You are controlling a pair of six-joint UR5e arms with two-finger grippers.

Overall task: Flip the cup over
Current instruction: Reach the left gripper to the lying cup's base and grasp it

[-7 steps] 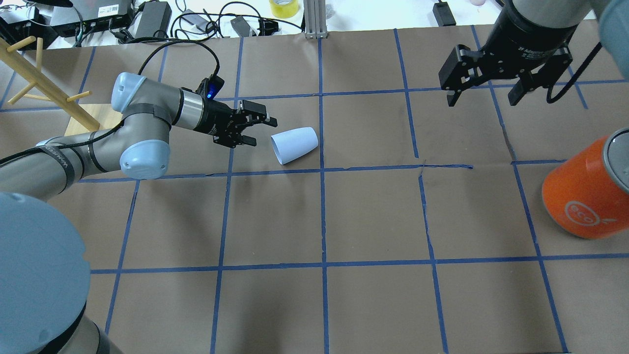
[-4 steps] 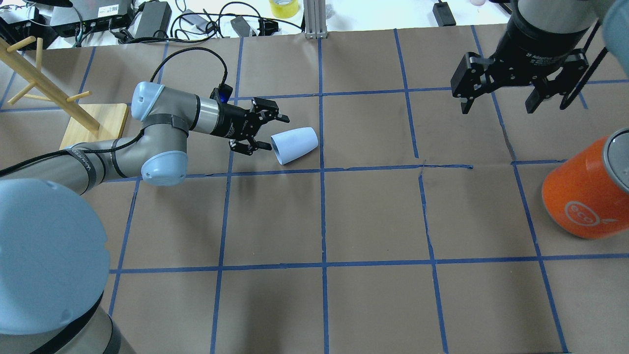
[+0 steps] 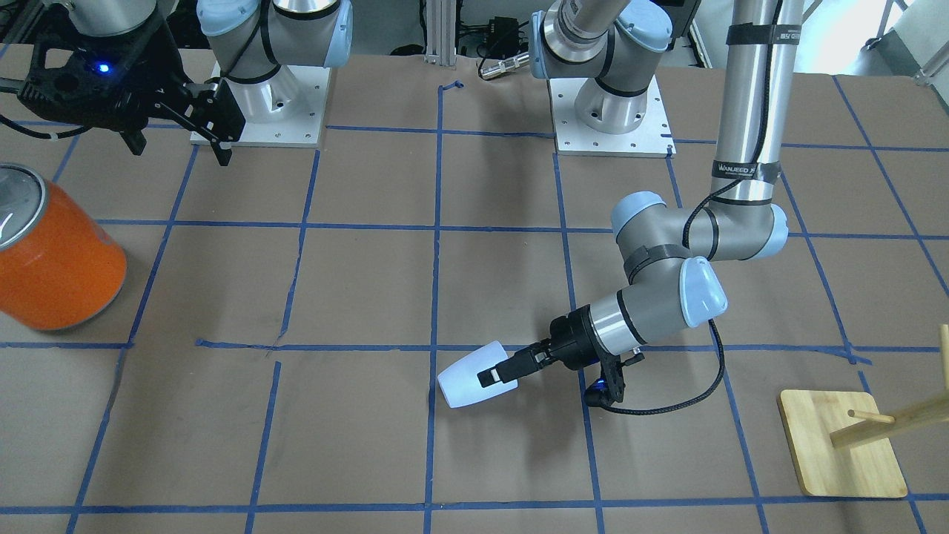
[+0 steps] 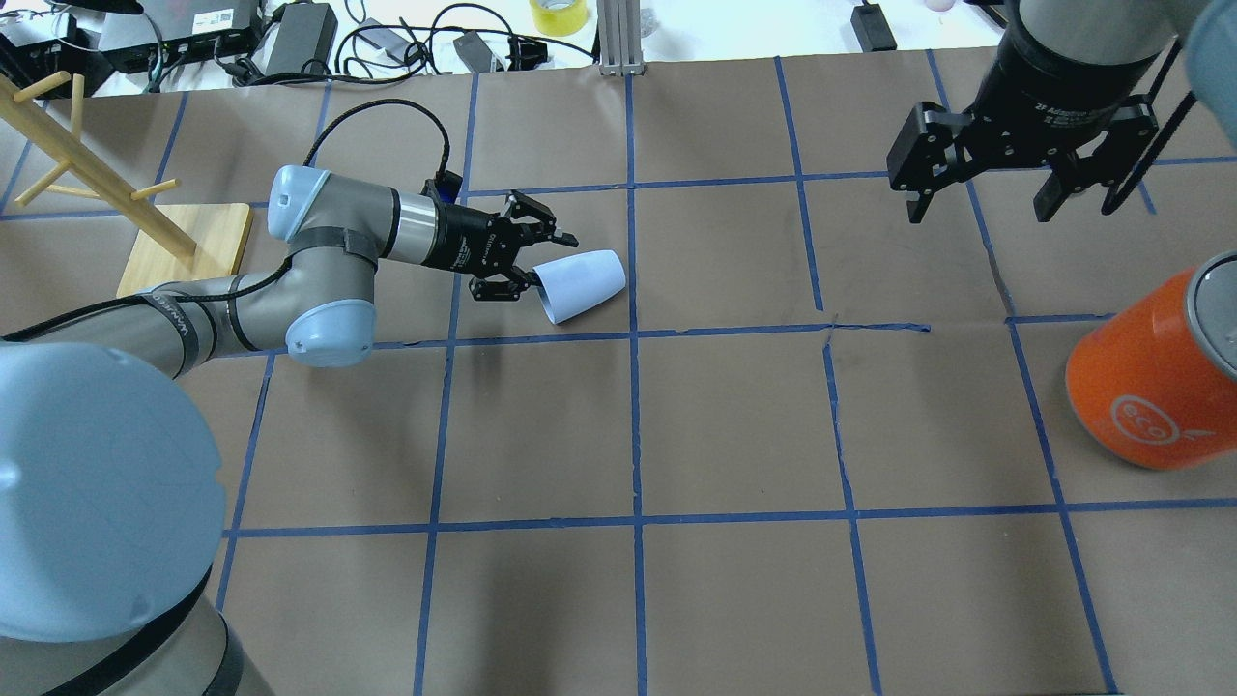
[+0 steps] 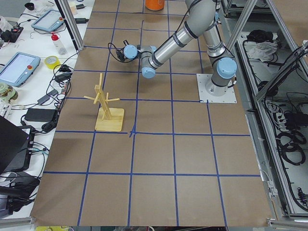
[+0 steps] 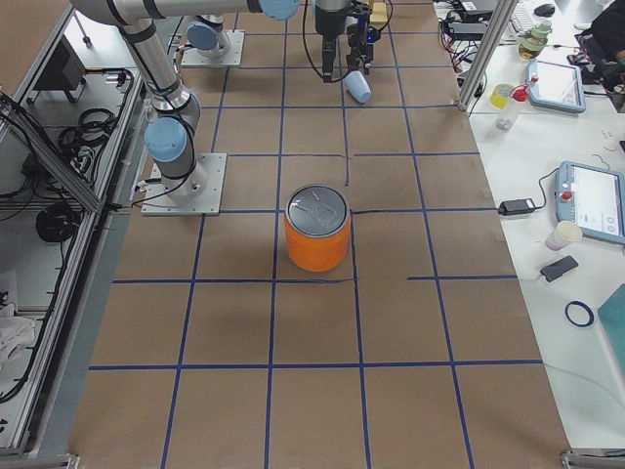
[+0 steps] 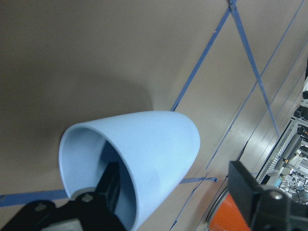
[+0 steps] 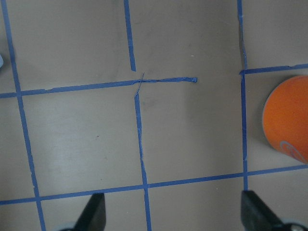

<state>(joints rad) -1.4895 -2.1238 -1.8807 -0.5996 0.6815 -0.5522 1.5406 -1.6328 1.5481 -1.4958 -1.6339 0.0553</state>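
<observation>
The cup is pale blue-white and lies on its side on the brown table, mouth toward my left arm. It also shows in the front view and the left wrist view. My left gripper is open at the cup's rim. In the left wrist view one finger is inside the mouth and the other finger is outside the wall. The gripper also shows in the front view. My right gripper is open and empty, high above the table's far right.
A large orange can with a silver top stands at the right, also in the front view. A wooden peg rack on a square base stands at the far left. Cables and boxes lie beyond the table's far edge.
My left gripper has moved right to the cup, and its fingers now straddle the rim. The cup has not moved. My right gripper shifted slightly right, then held still.
</observation>
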